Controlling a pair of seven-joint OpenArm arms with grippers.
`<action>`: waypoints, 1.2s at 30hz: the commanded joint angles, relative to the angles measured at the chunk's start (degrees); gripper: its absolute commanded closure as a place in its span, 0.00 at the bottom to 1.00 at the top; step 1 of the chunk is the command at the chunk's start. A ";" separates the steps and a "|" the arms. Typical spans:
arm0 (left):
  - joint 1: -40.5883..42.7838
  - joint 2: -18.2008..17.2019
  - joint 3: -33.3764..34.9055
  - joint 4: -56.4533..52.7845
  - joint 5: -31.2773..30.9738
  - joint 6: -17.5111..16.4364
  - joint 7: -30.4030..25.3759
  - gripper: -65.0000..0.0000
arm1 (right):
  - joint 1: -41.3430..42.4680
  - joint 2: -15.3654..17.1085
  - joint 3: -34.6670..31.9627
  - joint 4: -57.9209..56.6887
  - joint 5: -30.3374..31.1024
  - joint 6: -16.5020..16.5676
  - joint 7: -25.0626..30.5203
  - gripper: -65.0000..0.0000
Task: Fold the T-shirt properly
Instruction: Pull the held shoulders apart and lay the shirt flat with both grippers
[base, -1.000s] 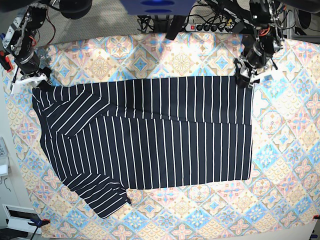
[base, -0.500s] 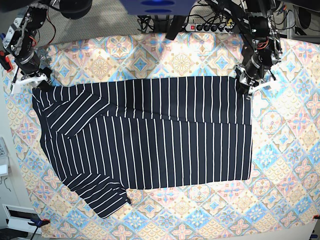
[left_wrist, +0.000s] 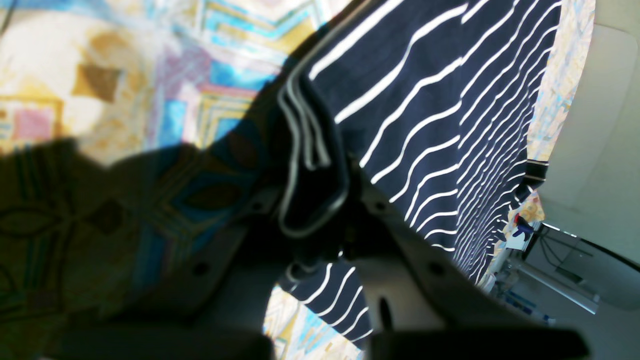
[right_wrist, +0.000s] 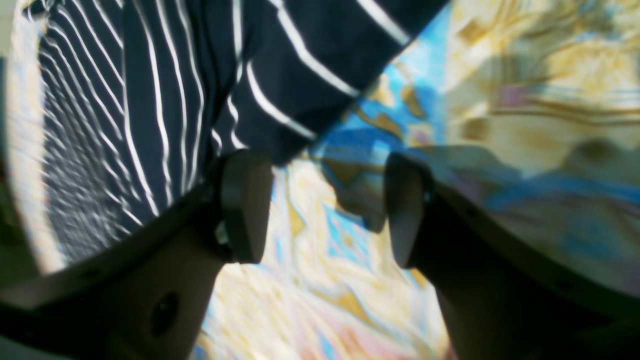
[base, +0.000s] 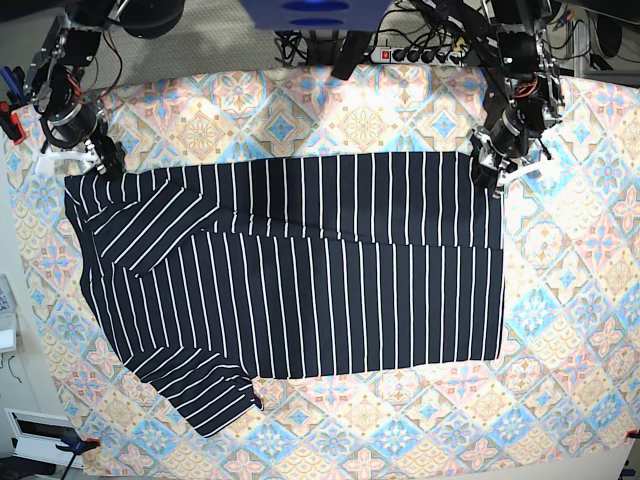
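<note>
The T-shirt, dark with thin white stripes, lies spread across the tablecloth, one sleeve folded over at the left. At its far right corner my left gripper is shut on a bunched fold of the striped cloth. The left wrist view shows that fold pinched in the left gripper, with the T-shirt stretching away beyond. My right gripper hovers at the shirt's far left corner. In its wrist view the right gripper stands open over bare tablecloth, the T-shirt edge just past one finger.
A power strip and cables lie beyond the table's left edge. The patterned tablecloth shows bare around the shirt, widest along the right and the near side. A small red and black item sits at the near left corner.
My left gripper has come down onto the shirt's far right corner and shut on it. My right gripper has opened and shifted slightly right at the far left corner.
</note>
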 joint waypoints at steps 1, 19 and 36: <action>0.17 -0.16 0.16 0.27 0.31 0.41 0.75 1.00 | 1.12 1.02 0.68 -0.71 0.89 0.47 0.22 0.44; 1.22 -0.16 0.07 0.63 0.04 0.41 0.75 1.00 | 10.35 2.61 2.09 -13.55 0.89 0.56 -0.31 0.69; 15.73 -2.36 -0.37 11.18 -0.04 0.41 0.75 1.00 | -8.99 2.96 1.82 4.04 1.25 0.56 -3.39 0.99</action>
